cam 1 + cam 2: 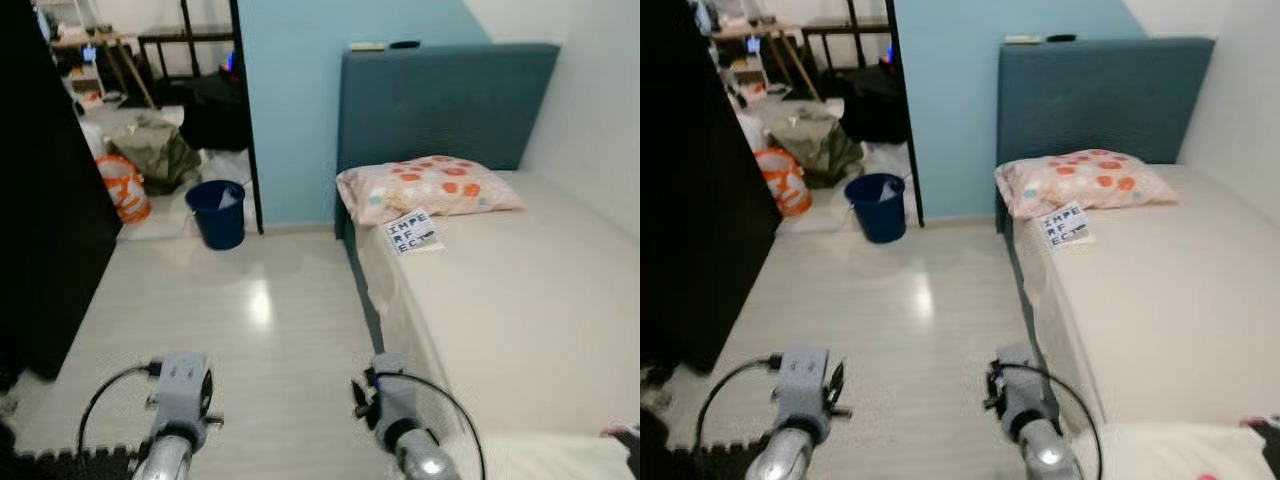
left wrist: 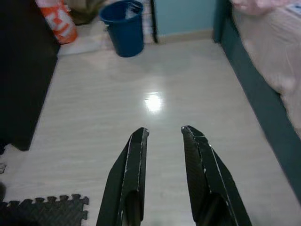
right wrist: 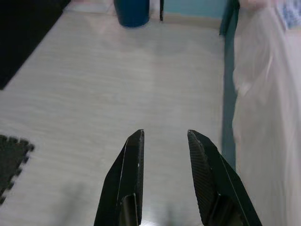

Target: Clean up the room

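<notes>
Left end effector (image 2: 163,134): we log its two black fingers (image 2: 131,165) parted by a moderate gap, with nothing between them and nothing touched; it hangs above bare pale floor (image 2: 141,89).

Right end effector (image 3: 164,136): we log its fingers (image 3: 207,169) likewise parted, empty, clear of all contact, above the same floor, with the bed's teal base (image 3: 227,94) close on its outer side.

Foam mat (image 2: 44,212): dark, jigsaw-edged, lying on the floor just behind and outward of the left end effector.

Bed (image 1: 520,300): beside the right end effector, running ahead from it; cream sheet (image 3: 263,84) hanging down its side; teal headboard (image 1: 445,100) at the far end.

Pillow (image 1: 428,188): pink with orange spots, well ahead of the right end effector, against the headboard.

Printed sheet (image 1: 412,232): white with bold black letters, lying on the bed just in front of the pillow, touching its near edge.

Blue bucket (image 1: 217,212): upright on the floor well ahead of the left end effector, near the foot of the light blue wall (image 1: 290,100); something pale is inside, which we cannot identify.

Orange and white bag (image 1: 122,187): beyond the bucket, further to the left.

Olive bundle (image 1: 155,148): behind that bag, among other clutter we cannot resolve.

Black cabinet (image 1: 45,200): tall, ahead of the left end effector on its outer side.
</notes>
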`<state>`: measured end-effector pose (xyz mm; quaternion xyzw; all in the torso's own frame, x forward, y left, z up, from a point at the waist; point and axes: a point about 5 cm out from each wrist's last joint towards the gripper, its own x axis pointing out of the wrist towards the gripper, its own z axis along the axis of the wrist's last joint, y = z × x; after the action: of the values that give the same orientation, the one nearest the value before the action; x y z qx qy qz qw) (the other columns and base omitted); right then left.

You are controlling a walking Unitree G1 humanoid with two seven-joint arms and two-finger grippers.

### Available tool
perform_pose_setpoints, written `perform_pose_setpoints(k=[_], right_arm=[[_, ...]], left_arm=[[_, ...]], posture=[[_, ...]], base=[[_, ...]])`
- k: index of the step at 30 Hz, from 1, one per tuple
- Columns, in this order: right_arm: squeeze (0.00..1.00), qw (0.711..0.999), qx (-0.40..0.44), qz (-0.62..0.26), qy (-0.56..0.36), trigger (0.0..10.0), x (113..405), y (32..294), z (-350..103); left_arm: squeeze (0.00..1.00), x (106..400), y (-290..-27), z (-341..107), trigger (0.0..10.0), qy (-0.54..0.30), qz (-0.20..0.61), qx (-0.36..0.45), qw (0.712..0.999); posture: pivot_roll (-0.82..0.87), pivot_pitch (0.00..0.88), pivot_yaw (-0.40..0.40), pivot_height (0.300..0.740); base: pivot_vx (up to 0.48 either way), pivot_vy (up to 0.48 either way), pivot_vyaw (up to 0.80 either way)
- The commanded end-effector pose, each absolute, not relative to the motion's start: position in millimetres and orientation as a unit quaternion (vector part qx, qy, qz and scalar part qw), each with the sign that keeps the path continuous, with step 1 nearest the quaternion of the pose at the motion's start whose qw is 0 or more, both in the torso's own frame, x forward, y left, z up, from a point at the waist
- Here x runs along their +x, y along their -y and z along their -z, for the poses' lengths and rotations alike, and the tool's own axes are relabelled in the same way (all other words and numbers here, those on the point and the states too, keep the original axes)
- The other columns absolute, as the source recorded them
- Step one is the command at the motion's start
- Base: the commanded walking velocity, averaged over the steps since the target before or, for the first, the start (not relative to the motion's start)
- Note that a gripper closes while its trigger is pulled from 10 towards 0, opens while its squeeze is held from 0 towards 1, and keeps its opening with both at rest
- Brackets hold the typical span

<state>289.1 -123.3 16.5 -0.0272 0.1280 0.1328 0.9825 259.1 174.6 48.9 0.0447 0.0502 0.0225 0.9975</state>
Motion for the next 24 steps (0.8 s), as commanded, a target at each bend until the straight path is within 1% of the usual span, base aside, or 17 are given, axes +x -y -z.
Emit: perform_pose_setpoints(k=[1,24], right_arm=[[0.0,0.981,-0.015,-0.139,-0.134,10.0,285.7,115.9,-13.0],[0.0,0.983,-0.019,-0.128,-0.132,10.0,289.2,120.0,-15.1]], left_arm=[[0.0,255.2,-180.2,-43.9,10.0,-0.062,-0.031,0.052,0.996],[0.0,256.3,-179.0,-43.4,10.0,-0.063,-0.028,0.052,0.996]], posture=[[0.01,0.093,-0.015,0.74],[0.0,0.1,-0.01,0.74]], base=[[0.439,0.0,0.0],[0.435,0.0,0.0]])
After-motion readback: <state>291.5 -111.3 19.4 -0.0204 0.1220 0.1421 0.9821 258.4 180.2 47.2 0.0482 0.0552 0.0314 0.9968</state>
